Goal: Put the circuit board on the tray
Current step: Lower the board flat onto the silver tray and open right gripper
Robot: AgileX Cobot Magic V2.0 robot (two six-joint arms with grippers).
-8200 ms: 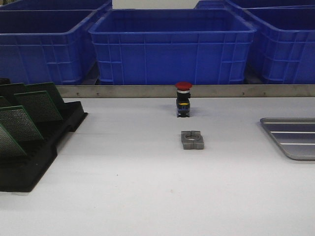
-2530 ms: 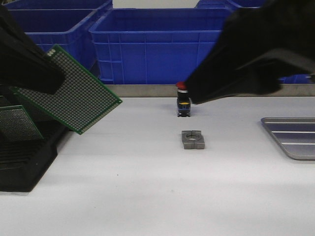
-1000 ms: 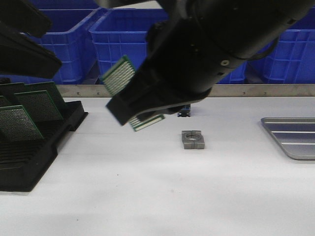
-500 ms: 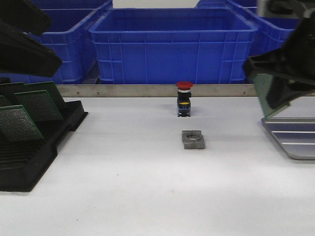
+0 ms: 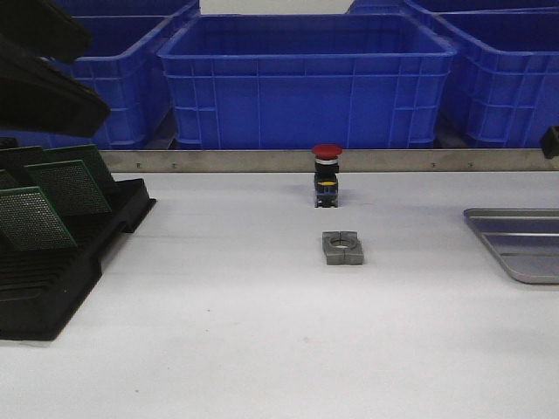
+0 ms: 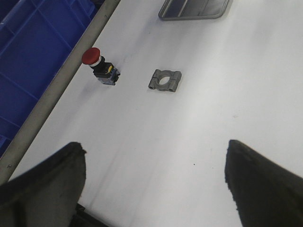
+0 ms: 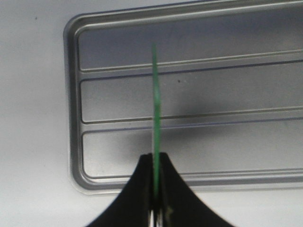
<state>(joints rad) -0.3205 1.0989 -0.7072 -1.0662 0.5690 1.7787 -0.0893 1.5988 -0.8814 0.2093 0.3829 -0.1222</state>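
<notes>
Tray (image 7: 75,94): floor bare under the edge-on board (image 7: 155,109) — no obstacle on its ridges.
Mid worktop (image 5: 262,349): a red button (image 5: 326,175) and a grey clamp (image 5: 341,248) stand apart, with open lanes either side.
Left side: rack (image 5: 52,262) of boards blocks low passes.
Back: blue bins (image 5: 306,78) behind a metal rail (image 5: 218,161) — a wall.

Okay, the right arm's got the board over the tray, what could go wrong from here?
1. The board is pinched edge-on by just the fingers at one end, so it could pivot or slip before it's down.
2. It hangs on edge above the tray; released like this, it may topple, bounce on the ridges, or slide.
3. The front view shows only part of the tray, so placement can't be checked there.
</notes>
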